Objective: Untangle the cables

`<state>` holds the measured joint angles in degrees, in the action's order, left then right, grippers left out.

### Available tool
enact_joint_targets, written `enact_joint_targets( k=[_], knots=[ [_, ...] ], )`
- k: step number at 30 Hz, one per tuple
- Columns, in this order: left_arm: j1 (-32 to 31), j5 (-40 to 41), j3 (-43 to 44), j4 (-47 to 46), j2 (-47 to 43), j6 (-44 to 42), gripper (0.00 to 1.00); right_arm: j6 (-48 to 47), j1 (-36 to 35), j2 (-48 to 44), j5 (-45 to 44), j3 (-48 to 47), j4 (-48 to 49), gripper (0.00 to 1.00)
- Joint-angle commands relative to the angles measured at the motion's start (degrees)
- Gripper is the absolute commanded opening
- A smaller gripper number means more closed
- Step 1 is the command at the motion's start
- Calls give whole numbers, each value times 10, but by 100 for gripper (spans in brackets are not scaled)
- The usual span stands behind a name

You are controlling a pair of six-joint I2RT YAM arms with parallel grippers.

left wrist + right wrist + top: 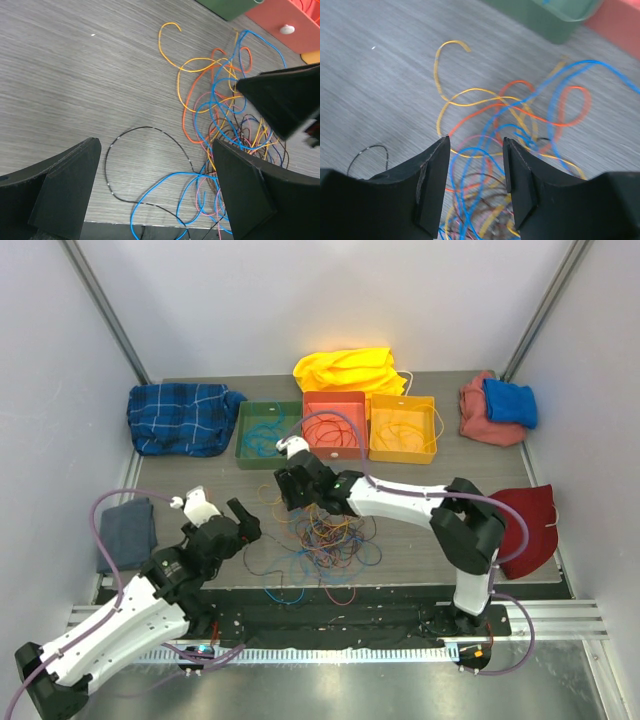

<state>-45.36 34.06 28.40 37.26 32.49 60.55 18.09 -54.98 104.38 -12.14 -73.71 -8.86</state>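
Note:
The cables [322, 538] lie in a loose tangle of blue, orange, yellow, pink and dark strands on the table's near middle. My left gripper [245, 522] hovers at the tangle's left edge, wide open. Between its fingers [70, 190] a black cable loop [150, 130] and a blue strand [165, 180] lie on the table, ungripped. My right gripper [288, 492] is over the tangle's upper left, jaws partly apart, holding nothing. In the right wrist view this gripper [476, 145] looks down on blue [470, 165], orange [485, 112] and yellow [445, 75] strands. The right arm's fingers [285, 100] show in the left wrist view.
Behind the tangle stand a green bin [243, 435], a coral bin [334, 396] and a yellow bin [403, 400], each holding wires. Cloths lie around: blue plaid [180, 415], yellow [345, 368], pink [478, 415], blue [510, 402], dark red [530, 525], grey [127, 530].

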Motion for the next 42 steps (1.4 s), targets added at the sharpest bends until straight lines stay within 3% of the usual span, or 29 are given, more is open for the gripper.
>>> enact_joint_targets(
  k=[1, 27, 42],
  knots=[
    [0, 31, 18, 33, -27, 18, 100, 14, -5, 24, 50, -28, 34, 54],
    [0, 9, 4, 30, -32, 16, 100, -168, -41, 210, -233, -212, -55, 54],
    [0, 13, 6, 46, -43, 20, 100, -185, -23, 281, -235, -297, -63, 51]
  ],
)
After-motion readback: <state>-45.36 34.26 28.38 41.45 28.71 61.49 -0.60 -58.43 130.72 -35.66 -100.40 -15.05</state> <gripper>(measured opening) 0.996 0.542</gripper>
